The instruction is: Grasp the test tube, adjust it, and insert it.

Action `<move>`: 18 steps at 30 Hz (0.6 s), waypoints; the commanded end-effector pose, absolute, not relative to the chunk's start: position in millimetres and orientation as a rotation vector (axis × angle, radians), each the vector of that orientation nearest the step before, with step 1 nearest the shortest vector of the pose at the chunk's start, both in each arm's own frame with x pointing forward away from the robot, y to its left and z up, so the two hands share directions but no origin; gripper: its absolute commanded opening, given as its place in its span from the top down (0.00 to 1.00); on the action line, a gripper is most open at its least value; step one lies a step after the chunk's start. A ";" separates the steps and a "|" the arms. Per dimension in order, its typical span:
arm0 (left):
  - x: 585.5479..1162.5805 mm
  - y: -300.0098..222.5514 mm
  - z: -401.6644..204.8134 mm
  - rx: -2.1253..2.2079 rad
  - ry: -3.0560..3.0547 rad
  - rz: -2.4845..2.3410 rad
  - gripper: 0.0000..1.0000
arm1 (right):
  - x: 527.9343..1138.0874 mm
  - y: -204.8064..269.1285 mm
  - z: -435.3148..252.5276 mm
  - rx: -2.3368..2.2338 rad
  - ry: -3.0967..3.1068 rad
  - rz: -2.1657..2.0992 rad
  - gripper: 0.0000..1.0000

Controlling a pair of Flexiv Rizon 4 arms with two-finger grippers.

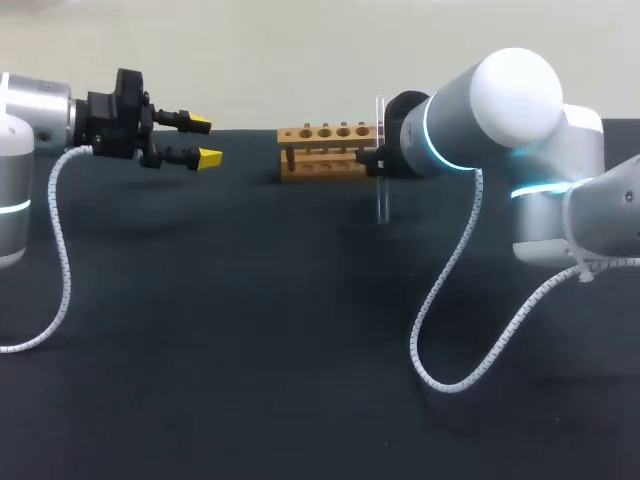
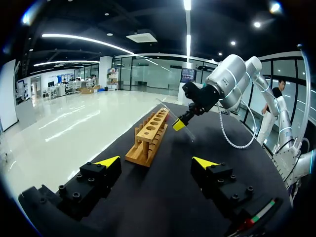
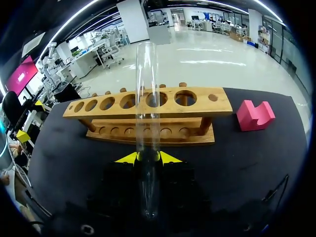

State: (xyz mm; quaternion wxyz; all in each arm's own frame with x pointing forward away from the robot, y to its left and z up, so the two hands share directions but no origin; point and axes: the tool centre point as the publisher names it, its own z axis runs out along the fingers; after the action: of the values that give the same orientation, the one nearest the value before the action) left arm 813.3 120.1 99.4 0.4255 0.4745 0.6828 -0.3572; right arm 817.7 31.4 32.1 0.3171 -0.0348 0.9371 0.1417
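Note:
A clear glass test tube [image 3: 147,98] stands upright between my right gripper's [image 3: 148,157] yellow tips, which are shut around its middle. Just ahead of it lies the wooden rack [image 3: 197,104] with a row of holes along its top bar. In the head view the test tube [image 1: 384,200] hangs above the table at the right end of the rack [image 1: 322,152], and the right gripper [image 1: 372,162] is mostly hidden behind its own arm. My left gripper [image 1: 200,140] hovers left of the rack, open and holding nothing. In its own view the left gripper [image 2: 156,162] faces the rack [image 2: 150,133] end on.
A pink block [image 3: 255,115] with a notch in its top sits on the black table beside the rack's far end. A white coiled cable [image 1: 450,300] hangs from the right arm down to the table, and another [image 1: 55,250] hangs from the left arm.

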 end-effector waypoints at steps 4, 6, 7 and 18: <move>812.7 120.7 98.5 1.185 1.701 -0.893 0.00 | 818.6 32.3 28.9 -0.114 2.525 0.382 1.00; 812.7 120.7 98.5 1.185 1.701 -0.893 0.00 | 818.3 32.1 28.9 -0.112 2.527 0.381 1.00; 812.7 120.7 98.5 1.185 1.701 -0.893 0.00 | 818.0 32.0 29.2 -0.110 2.527 0.380 1.00; 812.7 120.7 98.5 1.185 1.701 -0.893 0.00 | 799.3 30.4 41.2 -0.027 2.456 0.384 1.00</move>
State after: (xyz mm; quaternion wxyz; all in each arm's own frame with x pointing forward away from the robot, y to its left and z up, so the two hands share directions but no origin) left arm 813.3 120.1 99.4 0.4255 0.4745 0.6828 -0.3572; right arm 814.4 34.1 37.9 0.2980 -0.0174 0.9425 0.1501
